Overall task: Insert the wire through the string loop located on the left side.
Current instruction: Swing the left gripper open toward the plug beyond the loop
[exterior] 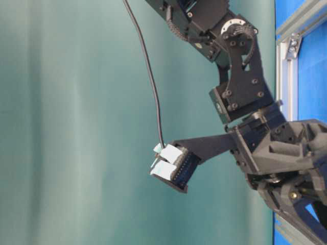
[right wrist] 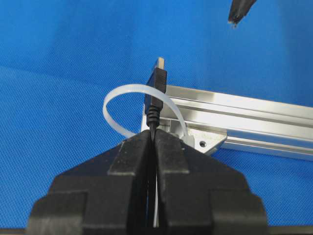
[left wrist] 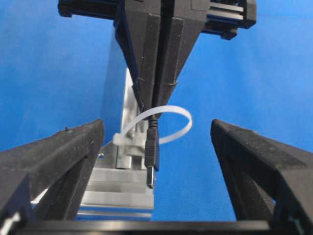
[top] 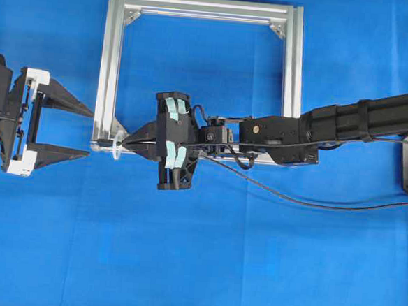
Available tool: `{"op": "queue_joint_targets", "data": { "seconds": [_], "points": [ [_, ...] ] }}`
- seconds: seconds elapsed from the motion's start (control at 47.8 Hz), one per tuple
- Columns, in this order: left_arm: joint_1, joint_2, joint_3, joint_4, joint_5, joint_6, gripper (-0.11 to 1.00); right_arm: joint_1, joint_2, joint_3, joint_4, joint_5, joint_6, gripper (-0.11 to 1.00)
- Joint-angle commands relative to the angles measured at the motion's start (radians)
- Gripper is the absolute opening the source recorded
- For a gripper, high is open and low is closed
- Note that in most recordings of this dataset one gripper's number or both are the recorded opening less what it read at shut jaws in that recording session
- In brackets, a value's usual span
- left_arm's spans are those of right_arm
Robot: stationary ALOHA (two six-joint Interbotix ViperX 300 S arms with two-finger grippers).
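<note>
The wire's dark plug [left wrist: 151,156] with its metal tip points toward my open left gripper [left wrist: 156,125]. My right gripper [right wrist: 152,137] is shut on the wire just behind the plug [right wrist: 157,81]. The white string loop [right wrist: 115,98] is tied to the silver frame's [right wrist: 244,112] front left corner. The plug crosses the loop's band [left wrist: 181,115] and its tip lies past it. Whether it runs inside the opening I cannot tell. Overhead, the left gripper [top: 86,132] stands a short way left of the plug [top: 105,142] and the right gripper [top: 125,142].
The square aluminium frame [top: 111,62] lies on the blue cloth, and my right arm [top: 332,123] reaches across its front rail. A thin black cable [top: 312,202] trails over the cloth toward the right edge. The left gripper's fingertip [right wrist: 239,12] shows beyond the frame.
</note>
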Motion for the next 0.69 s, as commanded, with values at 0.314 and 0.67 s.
{"op": "queue_joint_targets", "data": {
  "seconds": [0.314, 0.67],
  "points": [
    [-0.003, 0.249, -0.114, 0.003, 0.037, 0.000, 0.89, 0.000, -0.023, -0.020, 0.000, -0.009, 0.003, -0.01],
    [-0.003, 0.256, -0.112, 0.003, 0.029, 0.000, 0.88, 0.000, -0.023, -0.021, -0.002, -0.012, 0.003, -0.01]
  ]
}}
